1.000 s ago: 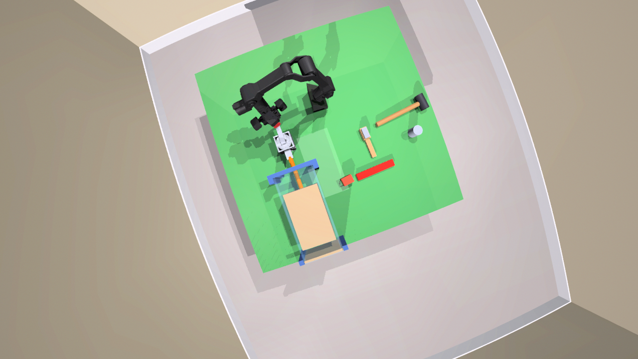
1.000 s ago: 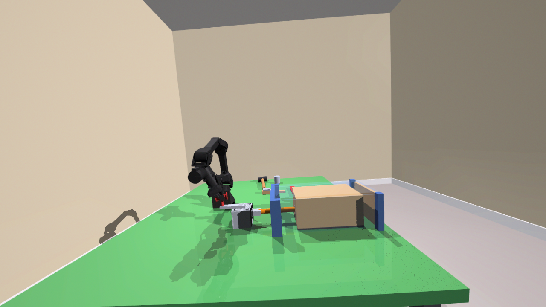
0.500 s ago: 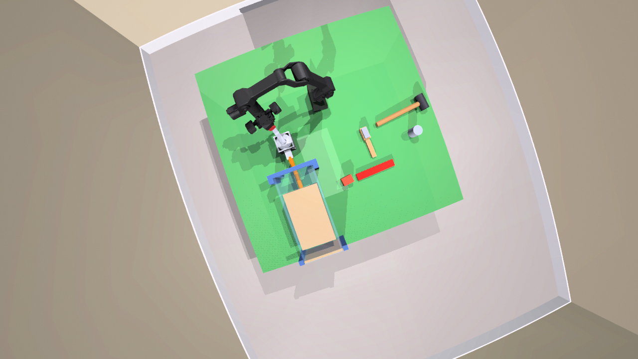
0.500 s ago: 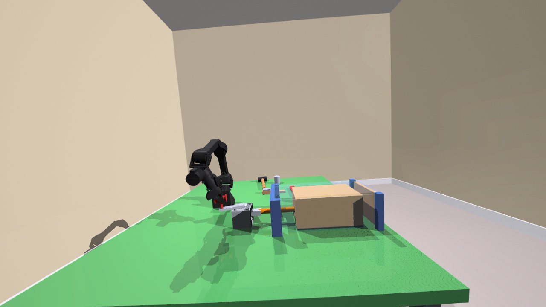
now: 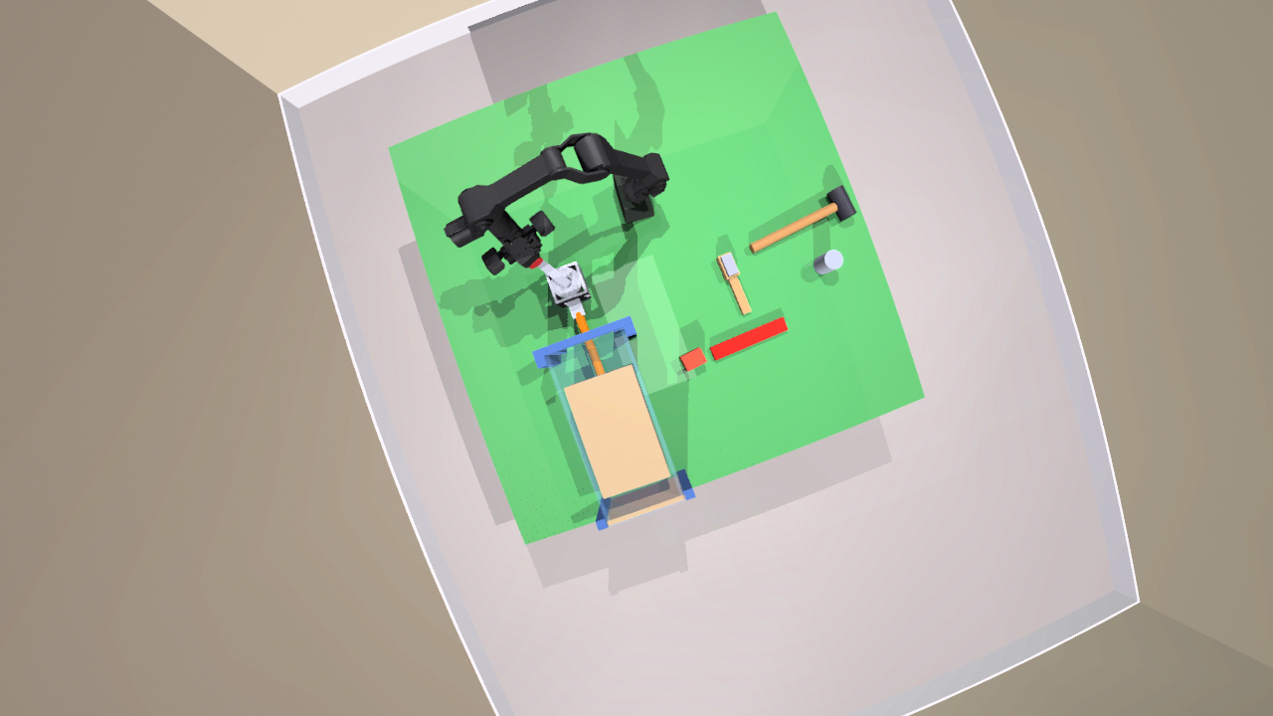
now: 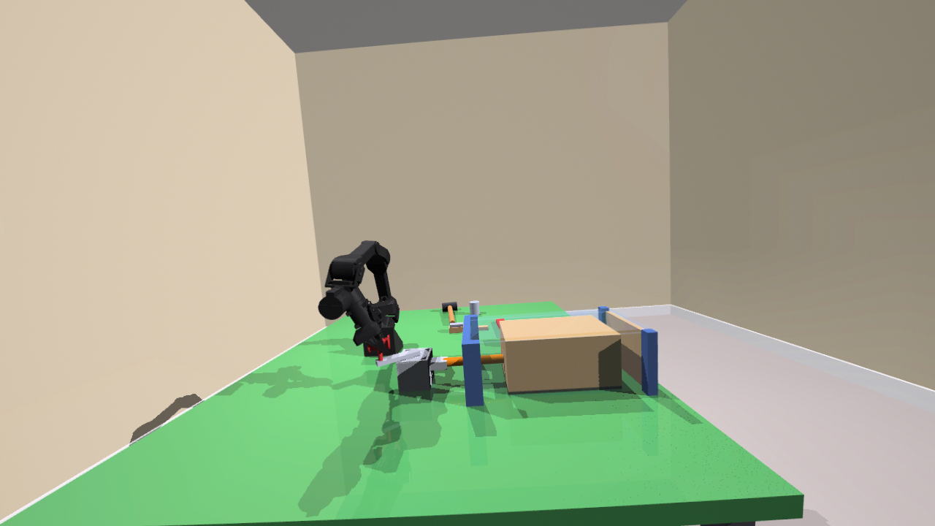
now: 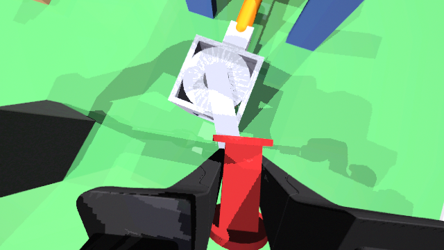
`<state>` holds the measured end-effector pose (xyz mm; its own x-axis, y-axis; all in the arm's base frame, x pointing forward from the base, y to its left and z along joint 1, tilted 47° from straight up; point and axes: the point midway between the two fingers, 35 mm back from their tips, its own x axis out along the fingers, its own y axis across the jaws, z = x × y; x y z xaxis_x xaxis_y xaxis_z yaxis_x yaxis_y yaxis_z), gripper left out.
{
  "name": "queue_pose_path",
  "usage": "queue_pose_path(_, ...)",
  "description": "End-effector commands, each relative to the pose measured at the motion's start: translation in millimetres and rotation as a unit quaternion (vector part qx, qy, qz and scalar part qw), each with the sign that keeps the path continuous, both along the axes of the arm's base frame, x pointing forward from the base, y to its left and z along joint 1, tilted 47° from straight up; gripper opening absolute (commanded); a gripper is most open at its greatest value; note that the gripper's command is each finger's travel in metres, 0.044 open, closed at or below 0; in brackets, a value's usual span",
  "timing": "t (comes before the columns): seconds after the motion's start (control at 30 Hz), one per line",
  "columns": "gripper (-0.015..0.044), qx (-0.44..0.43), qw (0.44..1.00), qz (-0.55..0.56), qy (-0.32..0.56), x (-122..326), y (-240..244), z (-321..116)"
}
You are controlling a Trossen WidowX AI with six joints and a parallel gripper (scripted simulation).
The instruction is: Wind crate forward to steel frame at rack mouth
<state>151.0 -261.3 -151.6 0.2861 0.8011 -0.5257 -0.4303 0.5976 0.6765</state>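
Observation:
My gripper (image 7: 237, 155) (image 5: 532, 260) (image 6: 379, 350) is shut on the red grip (image 7: 241, 173) of the winch handle. The handle's pale crank arm (image 7: 220, 101) (image 5: 551, 274) (image 6: 399, 356) runs from the grip to the top of the winch (image 5: 570, 287) (image 6: 414, 375) (image 7: 194, 66), a small grey box with a round drum. An orange strap (image 5: 590, 347) (image 6: 485, 358) (image 7: 247, 14) leads from the winch through the blue steel frame (image 5: 583, 337) (image 6: 470, 366) to the tan crate (image 5: 616, 427) (image 6: 559, 353). The crate sits flat inside the clear-panelled cubby, a gap behind the frame.
To the right on the green bench (image 5: 801, 374) lie a hammer (image 5: 797, 224), a brush (image 5: 734, 280), a grey cylinder (image 5: 827, 263), a red bar (image 5: 747, 339) and a small red block (image 5: 692, 358). Blue posts (image 6: 648, 359) mark the cubby's far end. The arm's base (image 5: 642, 191) stands behind the winch.

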Motion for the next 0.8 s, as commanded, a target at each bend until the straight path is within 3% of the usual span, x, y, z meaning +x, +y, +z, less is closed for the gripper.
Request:
queue_pose_path(0.0, 0.0000, -0.011, 1.000, -0.004, -0.010, 11.7, -5.2, -7.5)
queue_pose_path(0.47, 0.0000, -0.011, 1.000, -0.004, -0.010, 26.0, -11.0, -14.6)
queue_pose_path(0.6, 0.0000, 0.001, 0.999, -0.021, 0.039, 8.9, -5.8, -7.4)
queue_pose_path(0.77, 0.0000, -0.019, 0.976, -0.130, 0.172, 9.2, -6.6, -9.9)
